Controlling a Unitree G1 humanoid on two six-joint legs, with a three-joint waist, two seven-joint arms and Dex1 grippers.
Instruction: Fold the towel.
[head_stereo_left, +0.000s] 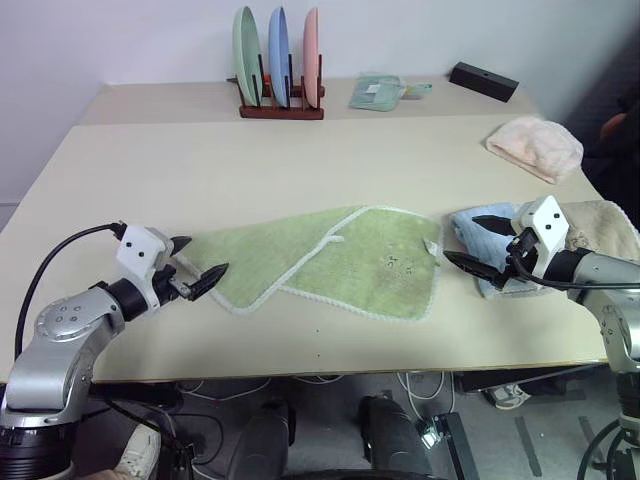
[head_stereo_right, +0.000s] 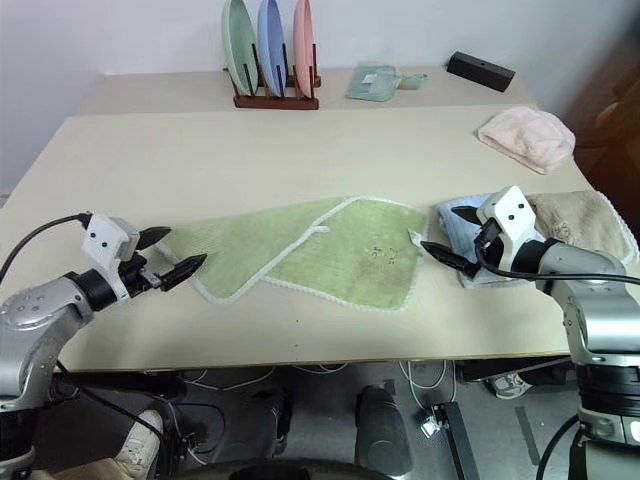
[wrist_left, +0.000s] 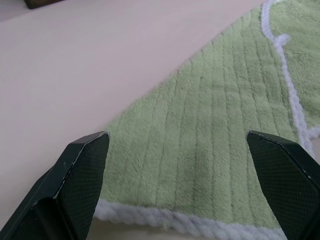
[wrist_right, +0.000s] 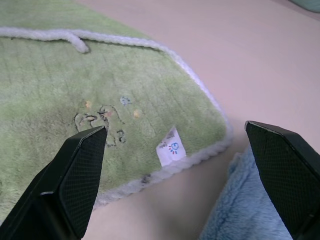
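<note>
Light green square terry towel (head_stereo_left: 330, 262) lies partly folded on the beige bench (head_stereo_left: 250, 160). Left gripper (head_stereo_left: 198, 262) and right gripper (head_stereo_left: 478, 242) flank it, jaws spread, holding nothing.

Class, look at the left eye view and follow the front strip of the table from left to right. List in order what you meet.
Left gripper, jaws open → green towel → right gripper, jaws open → blue towel → beige towel.
</note>
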